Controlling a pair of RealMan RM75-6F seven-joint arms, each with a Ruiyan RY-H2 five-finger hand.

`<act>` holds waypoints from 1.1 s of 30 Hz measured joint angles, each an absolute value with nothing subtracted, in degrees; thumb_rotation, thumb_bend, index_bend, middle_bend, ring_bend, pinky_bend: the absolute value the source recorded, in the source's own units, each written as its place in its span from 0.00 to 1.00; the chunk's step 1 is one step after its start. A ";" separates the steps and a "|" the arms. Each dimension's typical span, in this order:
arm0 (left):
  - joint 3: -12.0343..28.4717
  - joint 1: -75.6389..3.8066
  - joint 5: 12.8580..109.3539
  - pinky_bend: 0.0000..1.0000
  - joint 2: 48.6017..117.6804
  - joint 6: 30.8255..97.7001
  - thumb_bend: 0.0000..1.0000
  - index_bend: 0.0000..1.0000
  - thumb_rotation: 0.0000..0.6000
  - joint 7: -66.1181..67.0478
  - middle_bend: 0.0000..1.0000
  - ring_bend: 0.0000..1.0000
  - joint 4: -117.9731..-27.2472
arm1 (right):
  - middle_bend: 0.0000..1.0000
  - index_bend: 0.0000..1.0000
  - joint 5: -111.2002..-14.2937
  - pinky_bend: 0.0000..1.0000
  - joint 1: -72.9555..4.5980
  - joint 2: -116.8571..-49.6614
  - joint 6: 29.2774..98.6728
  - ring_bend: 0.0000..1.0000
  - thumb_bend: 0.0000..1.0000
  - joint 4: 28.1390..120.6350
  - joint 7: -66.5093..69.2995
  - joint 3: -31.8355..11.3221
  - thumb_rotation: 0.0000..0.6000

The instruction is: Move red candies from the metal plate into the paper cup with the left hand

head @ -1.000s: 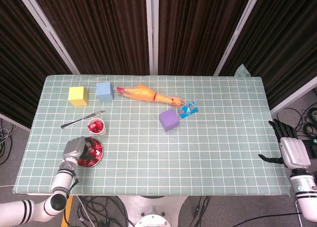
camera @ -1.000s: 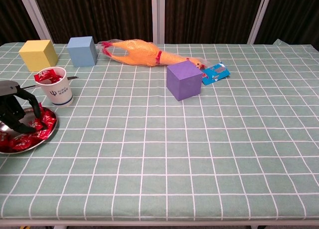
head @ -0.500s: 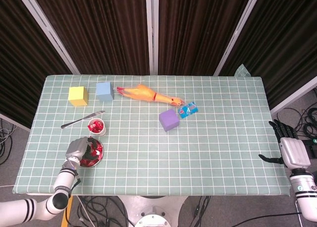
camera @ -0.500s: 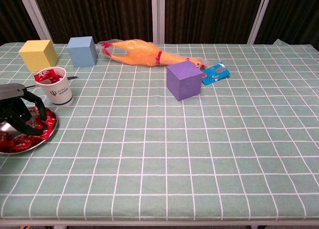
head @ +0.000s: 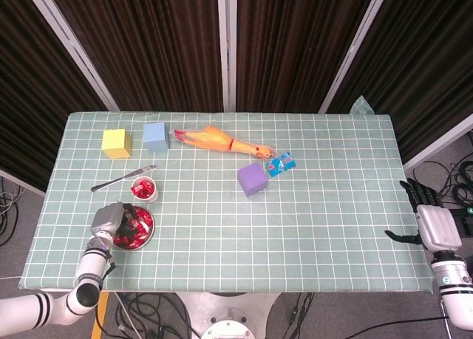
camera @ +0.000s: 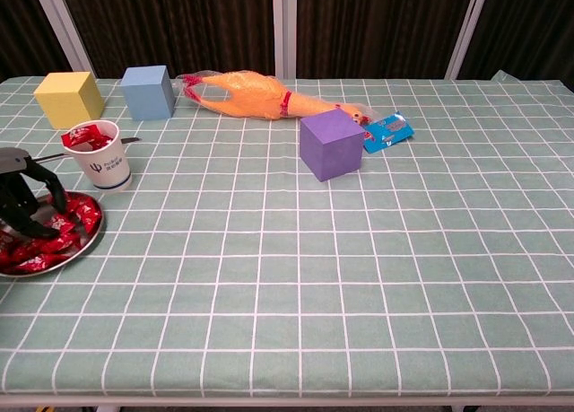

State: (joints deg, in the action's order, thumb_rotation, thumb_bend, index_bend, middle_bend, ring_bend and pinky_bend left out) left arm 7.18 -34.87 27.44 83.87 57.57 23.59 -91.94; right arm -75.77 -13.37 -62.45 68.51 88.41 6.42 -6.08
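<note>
The metal plate lies near the table's front left corner with several red candies piled in it. My left hand hangs over the plate's left side, fingers curved down with their tips among the candies. Whether a candy is pinched is hidden. The white paper cup stands upright just behind the plate and holds a few red candies. My right hand is beyond the table's right edge, fingers spread, holding nothing.
A knife lies left of the cup. Yellow cube, blue cube and rubber chicken line the back. A purple cube and a blue packet sit mid-table.
My left hand dipped toward the candies, then shifted a little left over the plate. The right hand has not moved.
</note>
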 measured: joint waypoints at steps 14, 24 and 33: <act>7.39 -34.62 25.52 1.00 81.87 59.64 0.25 0.52 1.00 24.72 1.00 1.00 -93.75 | 0.00 0.00 -75.96 0.00 -13.38 -62.12 68.77 0.00 0.00 89.10 6.05 -6.12 0.85; 7.45 -34.67 26.24 1.00 83.21 59.15 0.25 0.52 1.00 24.22 1.00 1.00 -93.58 | 0.00 0.00 -75.96 0.00 -13.43 -62.14 68.67 0.00 0.00 88.97 6.02 -6.07 0.86; 7.86 -35.13 27.26 1.00 85.39 59.43 0.25 0.53 1.00 24.19 1.00 1.00 -91.80 | 0.00 0.00 -75.69 0.00 -13.30 -62.21 68.55 0.00 0.00 88.63 6.31 -6.02 0.86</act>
State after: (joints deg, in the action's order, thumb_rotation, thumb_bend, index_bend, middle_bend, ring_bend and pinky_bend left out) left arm 7.86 -35.13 27.26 85.39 59.43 24.19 -91.80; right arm -75.69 -13.30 -62.21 68.55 88.63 6.31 -6.02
